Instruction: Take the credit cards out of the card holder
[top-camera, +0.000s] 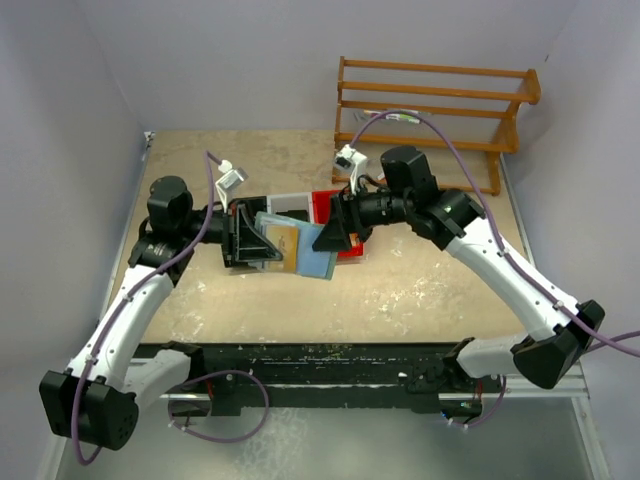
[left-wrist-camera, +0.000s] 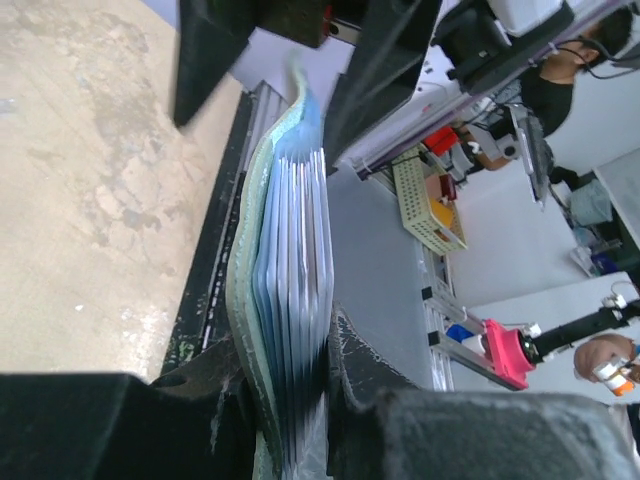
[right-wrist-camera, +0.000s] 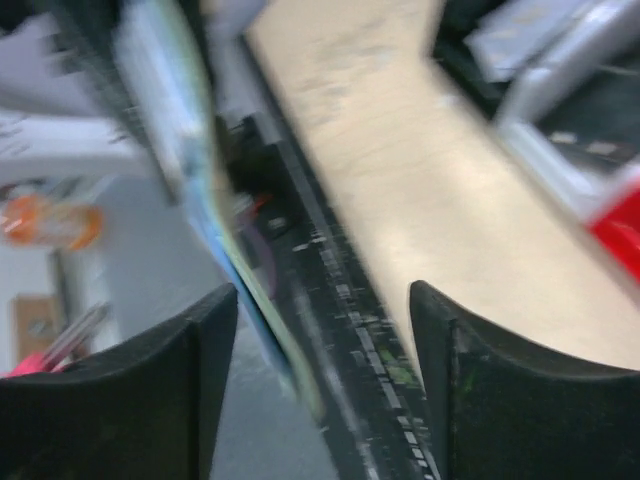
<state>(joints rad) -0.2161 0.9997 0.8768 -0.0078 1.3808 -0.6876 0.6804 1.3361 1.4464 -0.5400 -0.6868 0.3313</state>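
My left gripper (top-camera: 241, 238) is shut on the grey-green card holder (left-wrist-camera: 240, 300) and holds it above the table. A stack of thin clear sleeves sits in it, seen edge-on. From above, the holder is open to the right, its light blue inside showing, with an orange-yellow card in it. My right gripper (top-camera: 332, 238) is open at the holder's right edge. In the right wrist view the blurred holder edge (right-wrist-camera: 225, 250) lies between the open fingers (right-wrist-camera: 200, 390), close to the left one. The left gripper (left-wrist-camera: 290, 340) clamps the stack's near end.
A wooden rack (top-camera: 430, 110) stands at the back right. Open red, white and black boxes stand on the table behind the grippers. The black rail (top-camera: 330, 360) runs along the near edge.
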